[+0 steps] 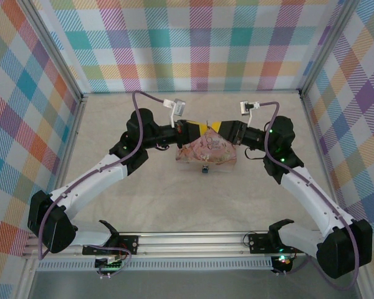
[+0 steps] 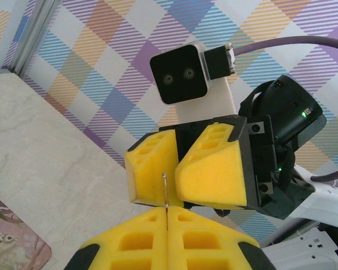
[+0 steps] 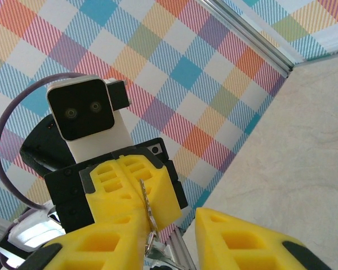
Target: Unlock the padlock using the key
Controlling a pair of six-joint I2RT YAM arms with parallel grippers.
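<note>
Stock on your bench [image 1: 174,199], 3 items, plus your 2 grippers:

1. Left gripper [image 2: 167,216]: yellow fingers pressed together, pinching the key.
2. Key [image 2: 165,188]: a thin grey metal sliver. It stands out from between the left gripper's fingertips, held in the air above the tin, pointing toward the other gripper.
3. Right gripper [image 2: 172,185]: it faces the left one tip to tip. You see its 2 yellow fingers [image 2: 211,174] spread, 1 on each side of the key; you cannot tell whether either touches it.
4. Padlock [image 1: 205,169]: tiny and dark with a bluish spot. It sits at the near edge of the tin, below both grippers and apart from the key.
5. Pink floral tin [image 1: 207,151]: it rests mid-bench, directly under the 2 meeting grippers.
</note>
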